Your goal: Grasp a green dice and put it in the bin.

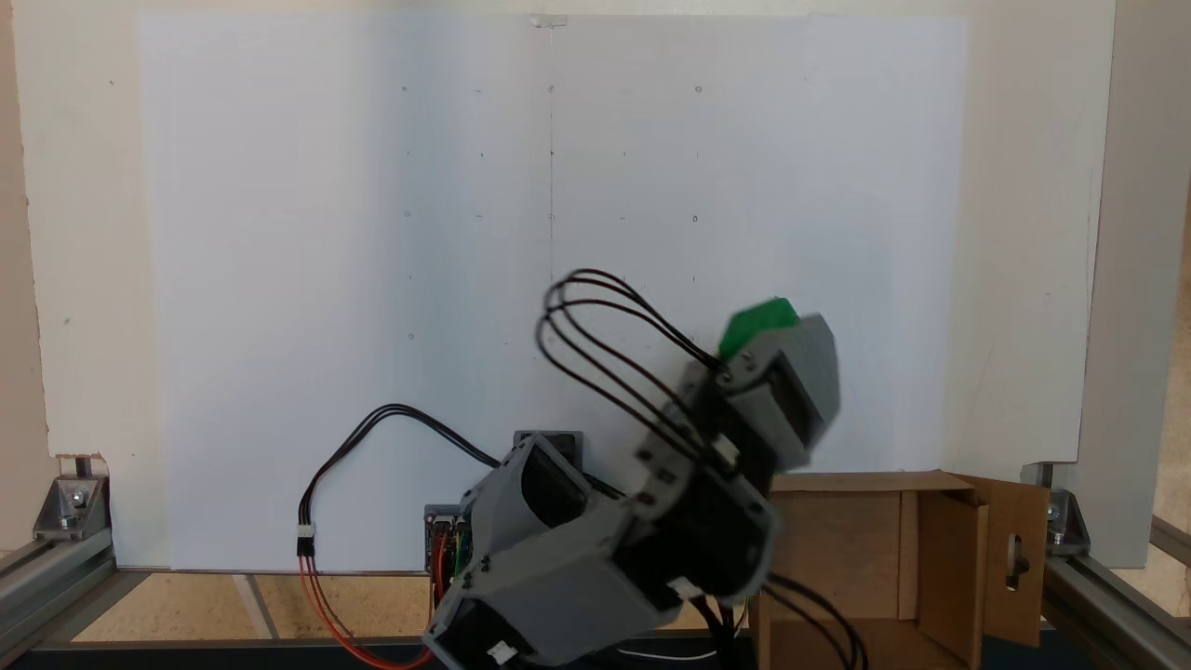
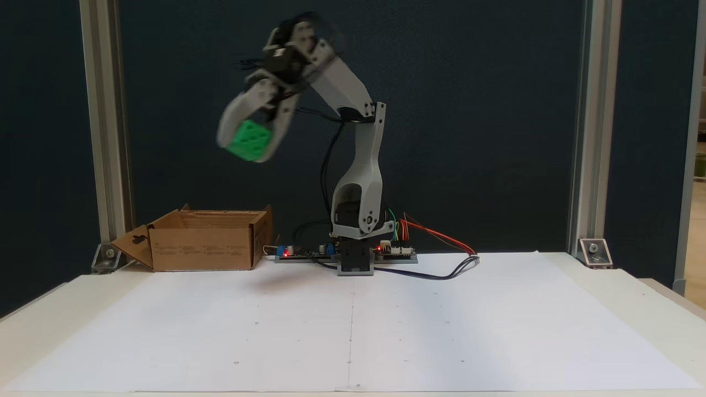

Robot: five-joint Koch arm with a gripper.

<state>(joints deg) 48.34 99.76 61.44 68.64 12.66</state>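
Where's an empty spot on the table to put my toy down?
The white paper in front of the arm's base is bare right out to the table edges. It is crowded along the back, where the box, circuit boards and wires sit. The tool holds the dice high above the table.

claw (image 2: 251, 140) motion-blurred, green dice (image 1: 758, 326) plainly visible between its fingers

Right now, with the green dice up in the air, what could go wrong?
1. The small bright green dice sits at the tips of the blurred hand, so it could slip out.
2. It hangs high above the white paper in front of the brown cardboard box; released there, it might bounce out or hit a flap.
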